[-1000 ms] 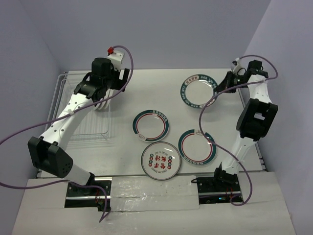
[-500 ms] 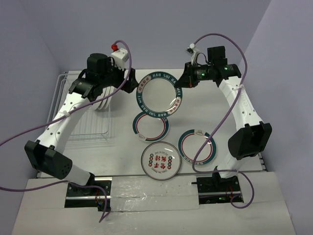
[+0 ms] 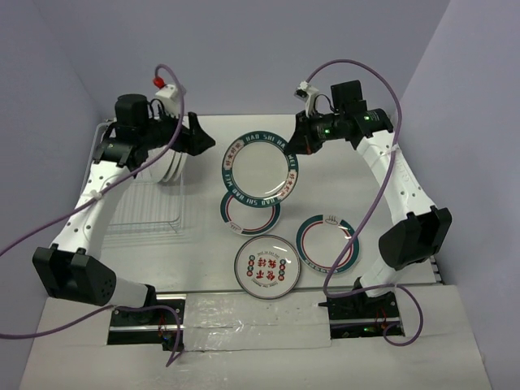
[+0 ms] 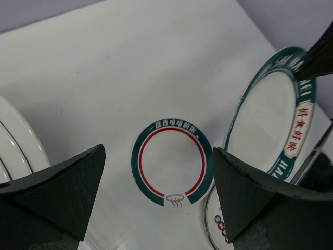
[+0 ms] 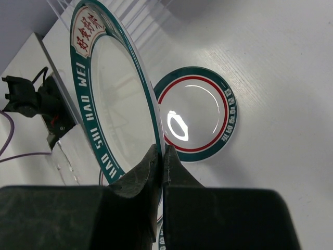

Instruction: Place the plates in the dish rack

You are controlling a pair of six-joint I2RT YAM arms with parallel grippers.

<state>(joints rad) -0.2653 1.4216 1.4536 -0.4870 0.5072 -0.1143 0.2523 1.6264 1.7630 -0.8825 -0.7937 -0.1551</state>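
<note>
My right gripper (image 3: 295,148) (image 5: 163,154) is shut on the rim of a white plate with a dark green lettered rim (image 3: 260,166) (image 5: 106,99), held on edge in the air over the table's middle. My left gripper (image 3: 203,138) (image 4: 158,195) is open and empty, just left of that held plate (image 4: 270,125). Three plates lie flat: a green and red ringed plate (image 3: 248,213) (image 4: 171,161) (image 5: 200,114), a second ringed plate (image 3: 327,244), and one with red characters (image 3: 266,266). The wire dish rack (image 3: 134,207) stands at the left with upright plates (image 3: 169,162) (image 4: 15,146) in it.
Purple cables (image 3: 366,69) loop above both arms. Lilac walls close in the table on the left, back and right. The right arm's base (image 3: 361,305) sits at the near edge.
My right gripper lifted the lettered plate off the far right of the table and carried it left to the middle, on edge. My left gripper rose from the rack and turned toward it.
</note>
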